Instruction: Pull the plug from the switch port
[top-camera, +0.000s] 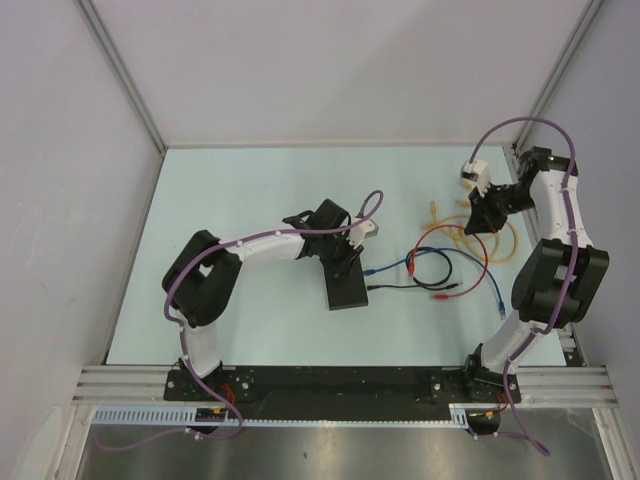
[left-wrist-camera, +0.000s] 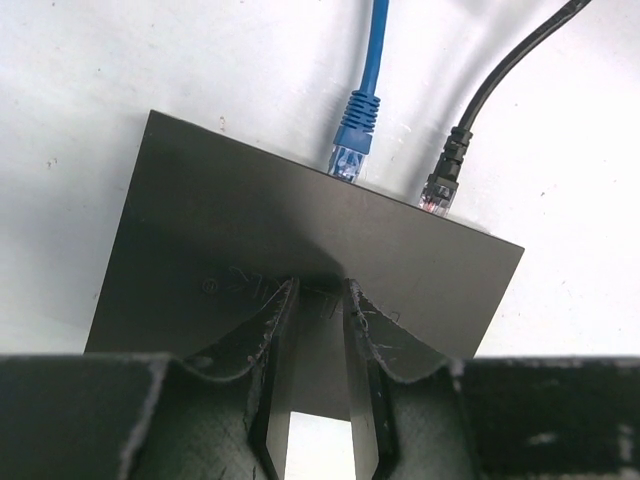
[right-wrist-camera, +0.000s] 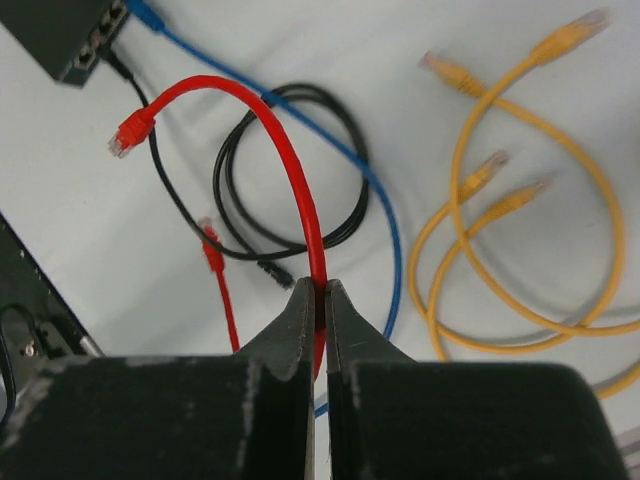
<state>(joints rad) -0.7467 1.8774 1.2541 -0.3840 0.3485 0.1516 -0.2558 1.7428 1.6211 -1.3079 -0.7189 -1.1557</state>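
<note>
The switch (top-camera: 347, 290) is a flat black box lying in the middle of the table. A blue plug (left-wrist-camera: 352, 140) and a black plug (left-wrist-camera: 440, 180) sit in sockets on its right edge. My left gripper (left-wrist-camera: 320, 285) stands over the switch (left-wrist-camera: 250, 230), jaws a little apart, with its fingertips on the top face and nothing between them. My right gripper (right-wrist-camera: 322, 287) is shut on the red cable (right-wrist-camera: 290, 160) partway along its length. This cable arches up, and its red plug (right-wrist-camera: 120, 135) hangs free of the switch (right-wrist-camera: 60, 30). The cable's other end (right-wrist-camera: 212, 250) lies on the table.
Yellow cables (right-wrist-camera: 520, 200) lie loose to the right of the red one. The black cable's coil (right-wrist-camera: 290, 170) and the blue cable (right-wrist-camera: 385, 230) run across the table between the switch and my right gripper (top-camera: 478, 222). Walls enclose the table on three sides.
</note>
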